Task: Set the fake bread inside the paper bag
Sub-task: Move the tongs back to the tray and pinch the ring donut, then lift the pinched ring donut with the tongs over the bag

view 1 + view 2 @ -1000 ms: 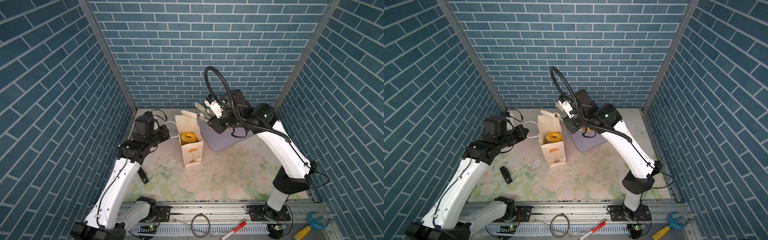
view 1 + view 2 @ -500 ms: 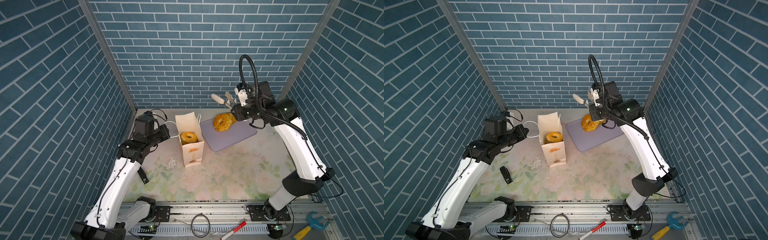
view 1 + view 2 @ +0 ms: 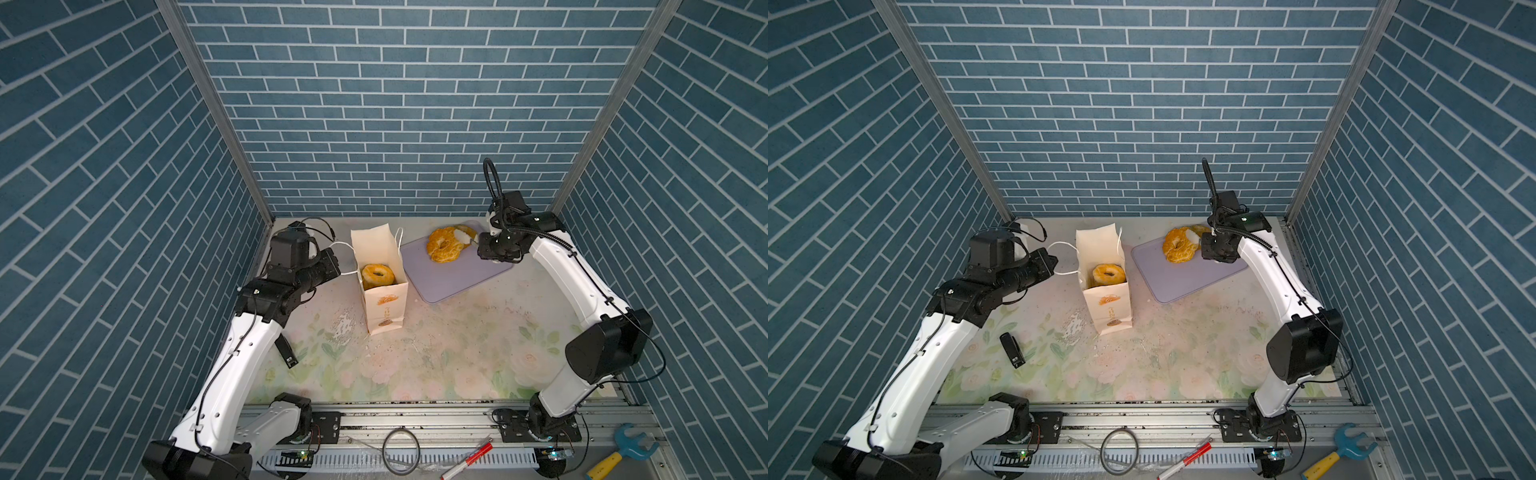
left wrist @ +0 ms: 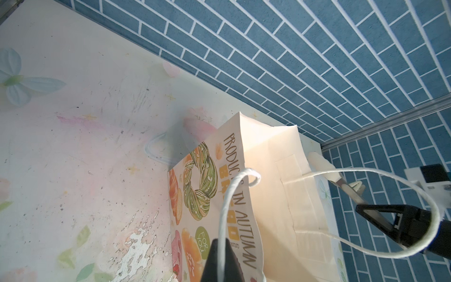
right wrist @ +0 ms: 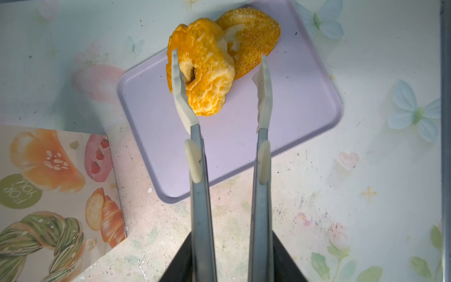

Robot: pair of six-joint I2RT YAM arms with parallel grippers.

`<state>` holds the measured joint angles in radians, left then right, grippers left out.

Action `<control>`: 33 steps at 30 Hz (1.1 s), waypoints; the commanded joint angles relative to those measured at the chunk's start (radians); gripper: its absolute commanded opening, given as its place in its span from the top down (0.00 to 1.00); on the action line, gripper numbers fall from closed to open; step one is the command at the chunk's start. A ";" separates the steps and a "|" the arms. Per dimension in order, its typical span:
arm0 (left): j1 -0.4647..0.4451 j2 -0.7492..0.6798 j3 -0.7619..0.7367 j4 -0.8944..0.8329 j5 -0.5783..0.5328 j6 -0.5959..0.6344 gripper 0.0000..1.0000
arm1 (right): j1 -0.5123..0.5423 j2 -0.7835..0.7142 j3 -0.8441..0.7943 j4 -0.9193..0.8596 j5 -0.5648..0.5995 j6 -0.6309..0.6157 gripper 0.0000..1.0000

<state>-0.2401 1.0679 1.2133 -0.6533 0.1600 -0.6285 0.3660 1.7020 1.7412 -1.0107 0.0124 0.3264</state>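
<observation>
A ring-shaped fake bread (image 5: 207, 73) sits beneath the parted fingers (image 5: 185, 102) of our right hand (image 5: 219, 55), not yet touched, on the purple tray (image 5: 292, 109). Our left hand (image 4: 220, 256) is clamped on the cord handle (image 4: 224, 207) of the paper bag (image 3: 384, 299); another ring (image 3: 377, 274) lies inside.

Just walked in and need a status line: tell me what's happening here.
The left gripper is shut on the cord handle of the paper bag, which stands upright with a ring-shaped bread showing in its open top. The right gripper is open over the lavender tray, coming down toward a crinkled ring bread, not yet clamped. A second bread lies beside it.
</observation>
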 commanded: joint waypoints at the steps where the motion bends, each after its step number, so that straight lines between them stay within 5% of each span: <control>1: -0.005 0.011 0.031 -0.025 -0.015 0.024 1.00 | 0.003 0.048 0.010 0.077 -0.035 0.040 0.56; 17: -0.005 0.010 0.023 -0.037 -0.036 0.031 1.00 | 0.005 0.280 0.143 0.086 -0.036 0.070 0.57; 33: -0.005 0.017 0.020 -0.013 -0.009 0.033 1.00 | 0.031 0.135 0.080 0.089 -0.094 0.036 0.85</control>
<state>-0.2405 1.0813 1.2247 -0.6758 0.1398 -0.6121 0.3779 1.9480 1.8313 -0.9363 -0.0601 0.3691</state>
